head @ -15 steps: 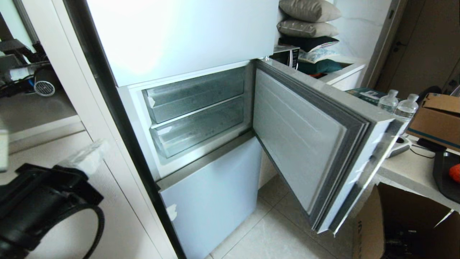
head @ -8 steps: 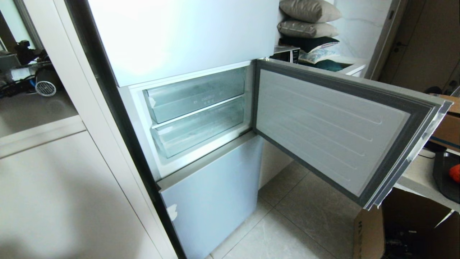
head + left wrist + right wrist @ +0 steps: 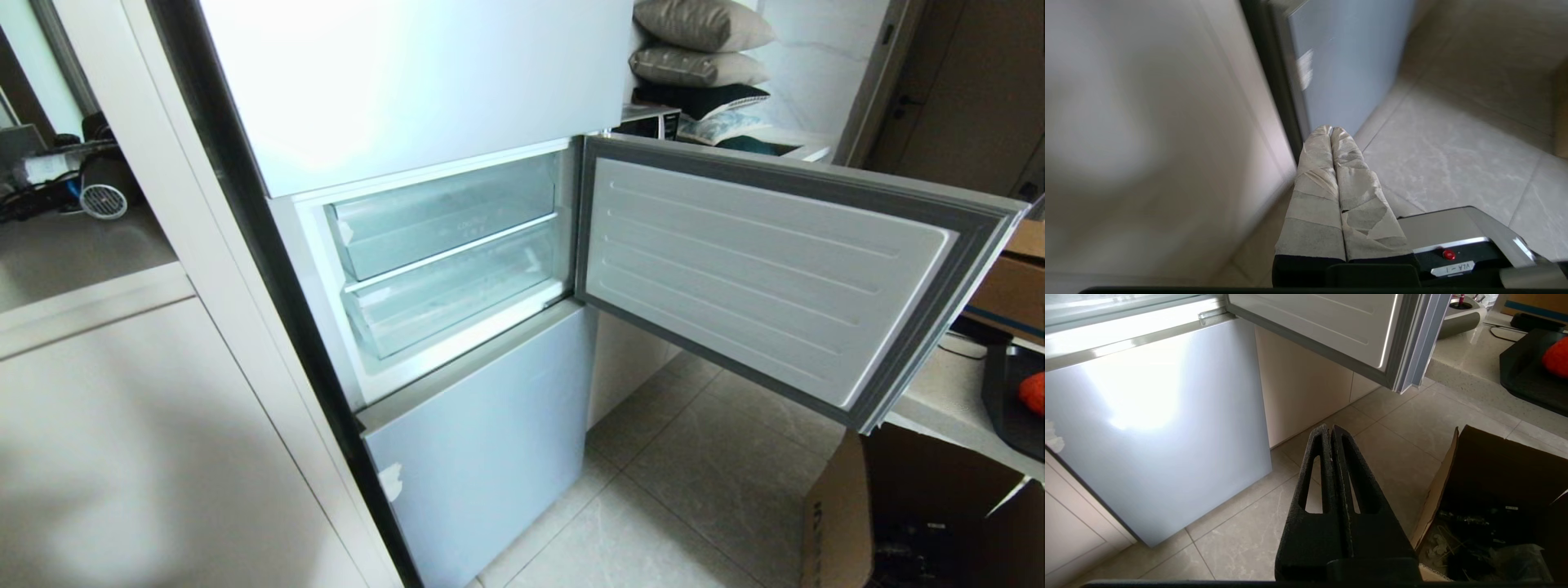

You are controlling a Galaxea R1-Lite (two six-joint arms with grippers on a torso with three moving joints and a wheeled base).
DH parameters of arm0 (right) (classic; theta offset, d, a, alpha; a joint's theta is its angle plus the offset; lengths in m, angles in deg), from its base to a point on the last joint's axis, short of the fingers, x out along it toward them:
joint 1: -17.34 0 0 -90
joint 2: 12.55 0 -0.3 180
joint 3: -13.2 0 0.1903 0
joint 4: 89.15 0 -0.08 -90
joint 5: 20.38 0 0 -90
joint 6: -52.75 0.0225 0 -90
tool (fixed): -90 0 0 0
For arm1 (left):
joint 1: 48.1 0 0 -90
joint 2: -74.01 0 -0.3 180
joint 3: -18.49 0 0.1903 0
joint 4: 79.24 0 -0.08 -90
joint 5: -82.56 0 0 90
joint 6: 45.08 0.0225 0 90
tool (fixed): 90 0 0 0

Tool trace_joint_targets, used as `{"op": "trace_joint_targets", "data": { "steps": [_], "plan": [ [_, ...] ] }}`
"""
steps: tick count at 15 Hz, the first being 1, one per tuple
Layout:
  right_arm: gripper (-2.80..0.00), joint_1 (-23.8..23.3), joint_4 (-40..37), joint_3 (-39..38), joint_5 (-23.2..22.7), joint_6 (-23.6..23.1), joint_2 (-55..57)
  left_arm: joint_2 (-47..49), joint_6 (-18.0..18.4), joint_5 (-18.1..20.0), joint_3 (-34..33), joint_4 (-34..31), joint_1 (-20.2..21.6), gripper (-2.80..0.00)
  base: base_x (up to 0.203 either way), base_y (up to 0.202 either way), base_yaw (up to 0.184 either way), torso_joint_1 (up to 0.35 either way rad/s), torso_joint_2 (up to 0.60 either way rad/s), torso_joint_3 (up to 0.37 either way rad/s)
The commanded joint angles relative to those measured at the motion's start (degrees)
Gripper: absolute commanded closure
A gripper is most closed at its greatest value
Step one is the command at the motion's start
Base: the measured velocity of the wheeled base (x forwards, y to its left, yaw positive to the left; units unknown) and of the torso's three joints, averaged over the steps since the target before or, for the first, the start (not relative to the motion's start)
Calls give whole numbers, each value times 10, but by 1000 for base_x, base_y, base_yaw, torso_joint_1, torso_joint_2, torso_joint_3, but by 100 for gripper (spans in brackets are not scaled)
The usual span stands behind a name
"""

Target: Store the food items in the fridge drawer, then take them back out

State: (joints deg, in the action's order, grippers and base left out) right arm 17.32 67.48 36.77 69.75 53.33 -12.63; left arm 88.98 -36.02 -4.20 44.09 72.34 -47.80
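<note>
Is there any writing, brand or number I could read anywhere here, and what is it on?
"VLA - 1", seen upside down: small white label on the robot's body, beside a red dot, in the left wrist view.
Faint print on the face of the upper clear bin in the fridge: too faint to read.
Dark print on the cardboard box flap: cut off, unreadable.

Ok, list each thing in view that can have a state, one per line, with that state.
Middle fridge door: swung wide open.
Upper clear drawer: pushed in, looks empty.
Lower clear drawer: pushed in, looks empty.
Bottom fridge door: closed.
Top fridge door: closed.
Left gripper: shut, holding nothing.
Right gripper: shut, holding nothing.
Red food item: lying in the black tray on the counter.
Cardboard box: flaps open.
</note>
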Motion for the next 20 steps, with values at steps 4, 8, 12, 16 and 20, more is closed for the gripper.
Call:
{"op": "trace_joint_targets", "data": {
  "steps": [4,8,12,16,20],
  "plan": [
    [0,-1,1,-1,0,-1,0,-141,7,-3,-10,14,-10,0,0,0,0,0,0,0],
    [0,-1,1,-1,0,-2,0,-149,-62,-32,-22,46,-3,0,0,0,0,0,0,0],
    [0,-1,2,-1,0,-1,0,-149,-67,-32,-22,46,-4,0,0,0,0,0,0,0],
    [0,0,2,-1,0,-1,0,-149,-71,-32,-22,46,-3,0,0,0,0,0,0,0],
    [0,0,2,-1,0,-1,0,-149,-71,-32,-22,46,-4,0,1,-12,128,2,4,1]
  ]
}}
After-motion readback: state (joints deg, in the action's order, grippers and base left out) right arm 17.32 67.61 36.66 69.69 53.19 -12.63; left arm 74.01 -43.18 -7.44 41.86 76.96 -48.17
